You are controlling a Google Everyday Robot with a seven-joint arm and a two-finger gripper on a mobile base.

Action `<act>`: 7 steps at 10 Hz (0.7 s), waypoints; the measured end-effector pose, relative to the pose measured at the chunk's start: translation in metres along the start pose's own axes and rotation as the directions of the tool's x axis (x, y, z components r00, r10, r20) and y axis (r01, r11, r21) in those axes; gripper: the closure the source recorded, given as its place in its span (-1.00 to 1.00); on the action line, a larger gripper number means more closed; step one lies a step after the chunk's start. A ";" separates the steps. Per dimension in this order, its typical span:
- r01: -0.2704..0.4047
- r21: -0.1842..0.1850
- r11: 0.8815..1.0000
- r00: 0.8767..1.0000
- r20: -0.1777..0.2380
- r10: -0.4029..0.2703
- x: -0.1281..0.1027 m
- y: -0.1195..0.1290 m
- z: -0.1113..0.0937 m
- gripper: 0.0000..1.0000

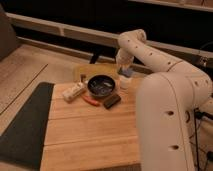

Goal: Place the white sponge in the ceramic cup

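Hovering just above the ceramic cup [123, 82], our gripper [125, 71] is clenched around the white sponge [127, 72]. We see the cup standing on the wooden table [90, 135], just right of the dark bowl [101, 85].

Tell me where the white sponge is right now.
In the camera view the white sponge is held in the shut gripper, right above the ceramic cup, just right of the dark bowl at the table's far edge.
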 end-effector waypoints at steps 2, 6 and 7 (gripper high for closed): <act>0.012 -0.010 1.000 1.000 -0.004 -0.013 -0.004 0.007 0.004 0.97; -0.003 -0.069 0.998 1.000 0.007 0.003 -0.012 0.023 0.008 0.97; -0.007 -0.079 0.997 1.000 0.016 0.008 -0.013 0.025 0.006 0.97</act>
